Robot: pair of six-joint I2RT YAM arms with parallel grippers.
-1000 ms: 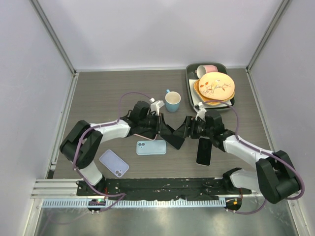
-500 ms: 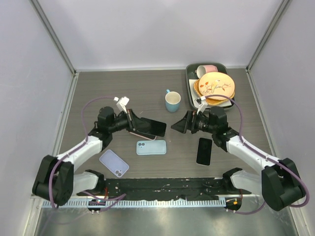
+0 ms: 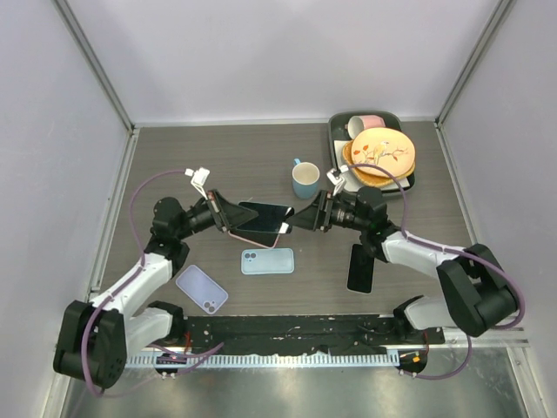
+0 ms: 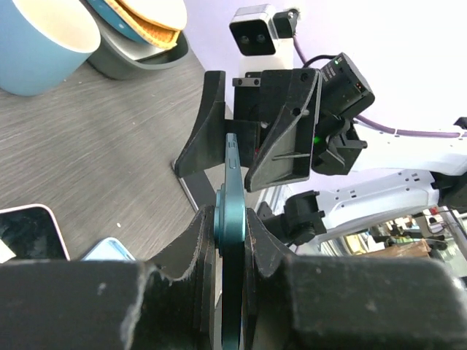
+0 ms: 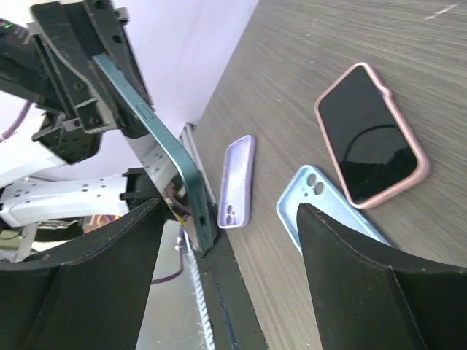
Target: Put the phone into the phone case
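Phone (image 4: 232, 175) is sitting pinched in our left tool (image 4: 230, 219), our right tool (image 5: 230, 211) straddling its far end, jaws wide. We are reckoning a handover, the right needing to close squarely next

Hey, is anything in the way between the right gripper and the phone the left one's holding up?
Nothing visible stands between them. The right gripper is open, and its fingers flank the free end of the phone. The left gripper pinches the phone by its other end, edge-on in the air.
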